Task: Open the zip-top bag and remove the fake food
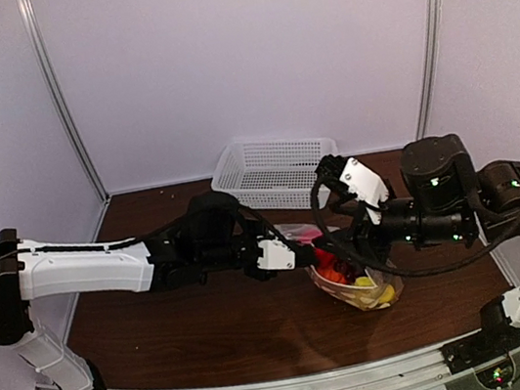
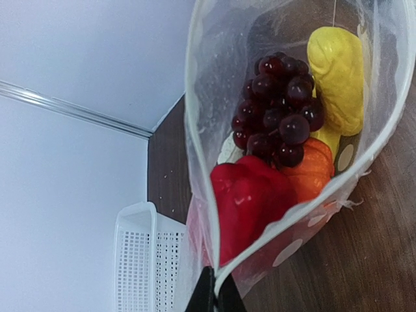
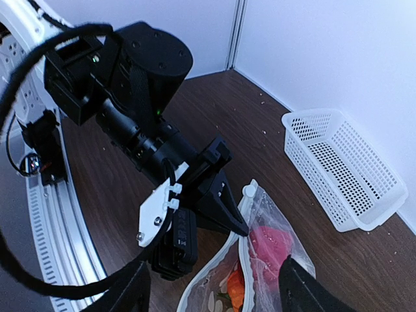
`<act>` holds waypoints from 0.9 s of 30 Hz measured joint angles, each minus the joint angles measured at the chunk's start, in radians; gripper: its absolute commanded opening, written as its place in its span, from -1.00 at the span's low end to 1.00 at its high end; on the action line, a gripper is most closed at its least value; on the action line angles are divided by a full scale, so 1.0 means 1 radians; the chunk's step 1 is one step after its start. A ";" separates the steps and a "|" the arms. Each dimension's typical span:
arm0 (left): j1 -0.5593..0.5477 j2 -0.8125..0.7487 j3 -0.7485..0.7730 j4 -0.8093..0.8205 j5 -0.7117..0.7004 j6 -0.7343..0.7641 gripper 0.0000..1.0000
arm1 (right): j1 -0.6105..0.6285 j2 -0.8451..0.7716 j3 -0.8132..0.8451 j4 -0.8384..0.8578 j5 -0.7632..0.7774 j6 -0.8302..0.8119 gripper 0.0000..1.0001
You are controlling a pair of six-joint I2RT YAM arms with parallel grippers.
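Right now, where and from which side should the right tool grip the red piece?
Probably pinch the red piece across its rounded body, entering the open zip-top bag clear of the rim the left tool holds; it lies nearest that opening, ahead of the grapes.

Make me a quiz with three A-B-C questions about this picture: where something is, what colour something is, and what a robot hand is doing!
1. Where is the white basket? A) at the far side of the table B) on the floor C) in a gripper
2. What colour are the grapes? A) green B) dark purple C) white
3. What is the left gripper doing? A) hanging open B) pinching the bag's rim C) holding the basket
1 A, it sits at the far edge. 2 B, they look dark purple inside the bag. 3 B, it is shut on the rim.
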 measured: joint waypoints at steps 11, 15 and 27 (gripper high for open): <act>-0.013 -0.038 -0.030 0.032 -0.026 0.023 -1.00 | -0.057 0.084 0.051 -0.246 0.018 0.013 -0.08; -0.015 -0.040 -0.035 0.042 -0.037 0.036 -1.00 | -0.093 0.115 0.108 -0.300 0.009 0.003 -0.15; -0.025 -0.040 -0.042 0.058 -0.059 0.059 -1.00 | -0.108 0.280 0.211 -0.401 -0.049 -0.075 -0.29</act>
